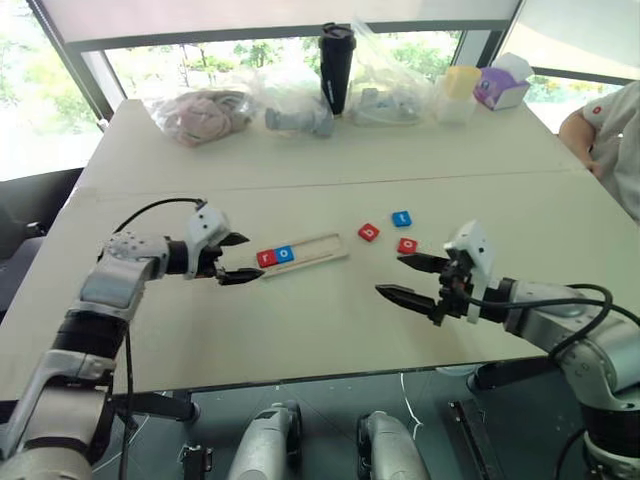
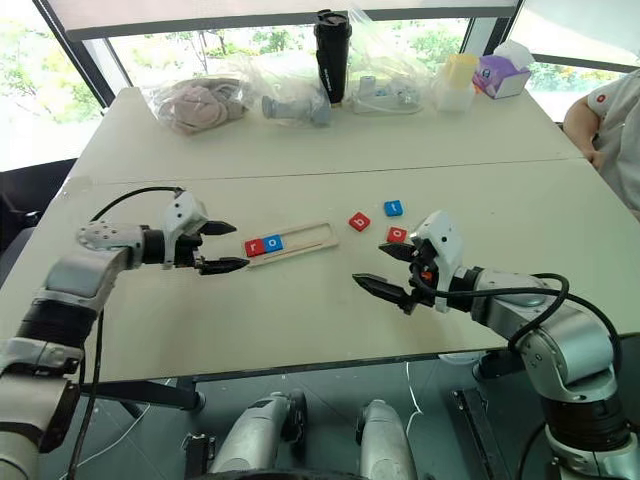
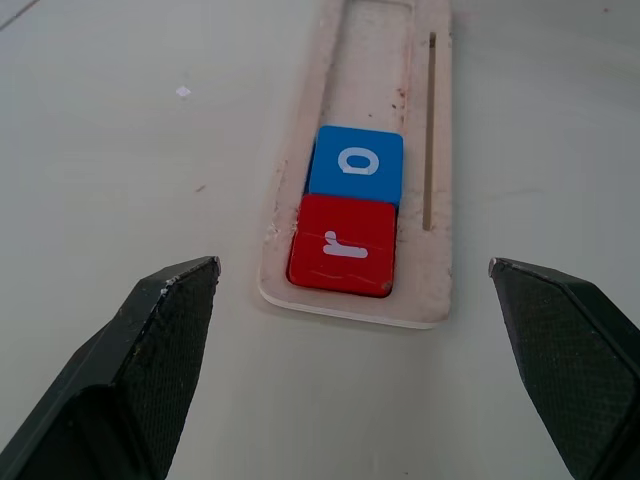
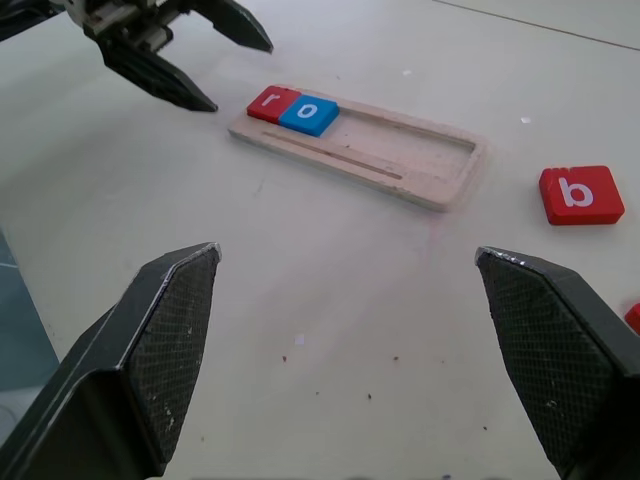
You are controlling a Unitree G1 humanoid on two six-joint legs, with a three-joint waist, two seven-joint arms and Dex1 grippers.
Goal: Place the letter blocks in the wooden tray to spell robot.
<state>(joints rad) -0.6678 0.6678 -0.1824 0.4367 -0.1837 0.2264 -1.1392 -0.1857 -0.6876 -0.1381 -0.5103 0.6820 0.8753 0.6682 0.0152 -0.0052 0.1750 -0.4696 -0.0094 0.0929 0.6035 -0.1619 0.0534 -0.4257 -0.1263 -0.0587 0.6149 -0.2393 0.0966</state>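
The desk [image 1: 300,330] is pale, with a seam running left to right across its middle. Along the far edge stands a row of items: at far left, a clear plastic bag holding something pinkish [image 1: 200,115]; to its right, a clear bag with a grey object [image 1: 298,118]; then an upright black tumbler [image 1: 336,68]; another clear bag [image 1: 385,100]; a pale yellow-lidded container [image 1: 458,92]; and a purple tissue box [image 1: 500,88]. A person's arm in a white sleeve [image 1: 610,125] shows at the right edge. Windows lie beyond.
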